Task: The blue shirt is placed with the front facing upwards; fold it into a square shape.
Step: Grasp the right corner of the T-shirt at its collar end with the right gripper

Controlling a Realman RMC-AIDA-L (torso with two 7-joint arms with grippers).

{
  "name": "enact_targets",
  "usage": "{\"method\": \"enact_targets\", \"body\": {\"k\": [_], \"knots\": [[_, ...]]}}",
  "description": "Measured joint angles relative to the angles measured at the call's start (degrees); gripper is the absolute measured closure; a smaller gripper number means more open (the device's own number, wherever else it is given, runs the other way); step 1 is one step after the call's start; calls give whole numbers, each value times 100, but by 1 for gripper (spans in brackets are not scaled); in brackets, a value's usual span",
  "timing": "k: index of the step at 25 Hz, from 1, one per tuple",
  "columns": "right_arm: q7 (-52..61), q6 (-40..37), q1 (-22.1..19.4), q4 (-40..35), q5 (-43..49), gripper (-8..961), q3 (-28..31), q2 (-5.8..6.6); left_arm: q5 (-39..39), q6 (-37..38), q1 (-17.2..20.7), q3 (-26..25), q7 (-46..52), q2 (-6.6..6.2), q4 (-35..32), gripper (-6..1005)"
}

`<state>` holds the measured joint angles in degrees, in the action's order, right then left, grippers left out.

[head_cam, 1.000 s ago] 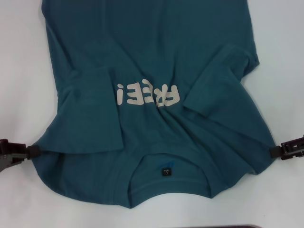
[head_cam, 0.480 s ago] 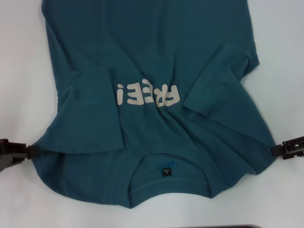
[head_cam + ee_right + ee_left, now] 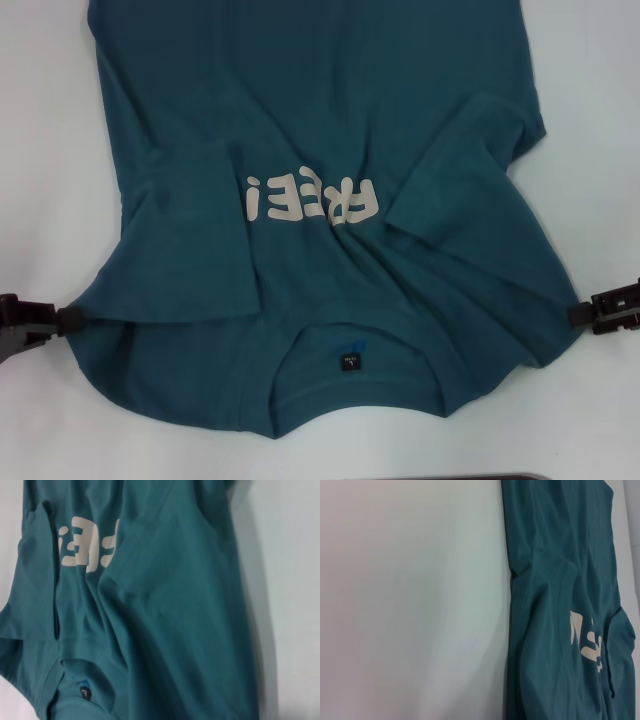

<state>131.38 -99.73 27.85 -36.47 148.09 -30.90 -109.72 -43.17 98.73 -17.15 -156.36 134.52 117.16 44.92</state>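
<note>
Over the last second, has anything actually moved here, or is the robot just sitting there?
Barely. The right gripper slid slightly at the blue shirt's edge. The left gripper stayed at the opposite edge, and the shirt with its folded-in sleeves lay unchanged on the table.

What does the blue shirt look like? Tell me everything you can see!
The blue shirt is a dark teal, soft-looking short-sleeved T-shirt lying front up on the white table. Both sleeves are folded inward over the chest, partly framing the cream block lettering. The collar lies nearest the robot, with a small dark neck label inside. The cloth is wrinkled around the shoulders. The left end effector and right end effector meet its shoulder edges, one on each side.
</note>
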Motion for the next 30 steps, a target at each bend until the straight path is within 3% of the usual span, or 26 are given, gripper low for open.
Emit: {"method": "enact_targets", "body": {"k": [11, 30], "knots": [[62, 26, 23, 0, 1, 449, -11, -15, 29, -20, -13, 7, 2, 10, 0, 948], [33, -64, 223, 9, -197, 460, -56, -166, 5, -20, -16, 9, 4, 8, 0, 948]]}}
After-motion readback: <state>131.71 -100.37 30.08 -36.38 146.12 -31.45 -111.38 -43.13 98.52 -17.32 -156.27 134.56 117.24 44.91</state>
